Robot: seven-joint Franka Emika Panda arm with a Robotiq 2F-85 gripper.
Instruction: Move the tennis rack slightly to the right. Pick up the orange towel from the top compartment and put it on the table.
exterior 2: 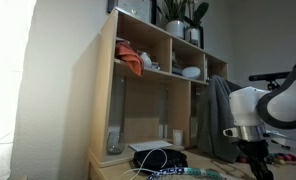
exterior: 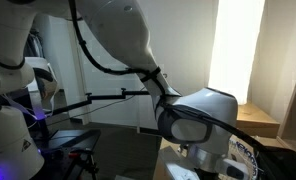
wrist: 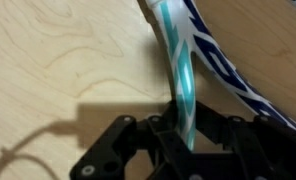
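Tool: the tool (wrist: 185,115) came in from 6 o'clock in the wrist view, closed on the rim of the tennis rack (wrist: 223,65).
Arm: the arm (exterior 2: 266,105) reached in from 3 o'clock, wrist pointing down at the bench (wrist: 68,50).
Tennis rack: the rim ran from the tool toward 12 o'clock, and the head curved off toward 4 o'clock over the bench.
Orange towel: the orange towel (exterior 2: 131,62) lay in the top compartment of the shelf (exterior 2: 103,95), at 10 o'clock from the tool and well apart.

1. Tabletop (wrist: 58,60): light tan wood, with the tennis rack (wrist: 180,60) on it.
2. A flat black pad (exterior 2: 168,160) lies on it too.
3. Shelf (exterior 2: 106,90): pale wood, with the orange towel (exterior 2: 131,62) bunched in its top compartment.
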